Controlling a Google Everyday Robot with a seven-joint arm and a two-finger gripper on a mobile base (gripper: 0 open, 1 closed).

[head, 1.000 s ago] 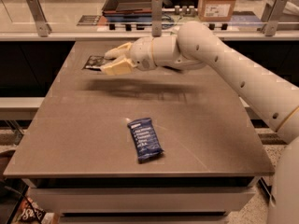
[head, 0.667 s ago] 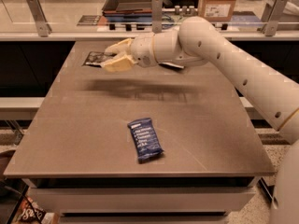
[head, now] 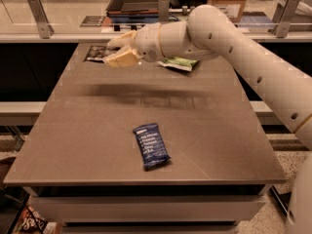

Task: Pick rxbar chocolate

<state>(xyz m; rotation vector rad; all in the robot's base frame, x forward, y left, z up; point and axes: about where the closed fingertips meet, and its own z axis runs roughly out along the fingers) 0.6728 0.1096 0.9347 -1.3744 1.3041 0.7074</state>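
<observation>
One pincer (head: 114, 49), spread apart, hovers just beside the rxbar chocolate (head: 94, 53).

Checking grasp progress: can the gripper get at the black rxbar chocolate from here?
Probably yes: the gripper hangs open just beside the rxbar chocolate, with nothing visible between them.

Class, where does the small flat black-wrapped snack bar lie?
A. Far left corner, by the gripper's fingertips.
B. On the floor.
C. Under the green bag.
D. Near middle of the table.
A: the black-wrapped snack bar lies at the grey table's far left corner, the cream two-finger gripper open just right of it; the blue-wrapped bar holds the near middle.
</observation>
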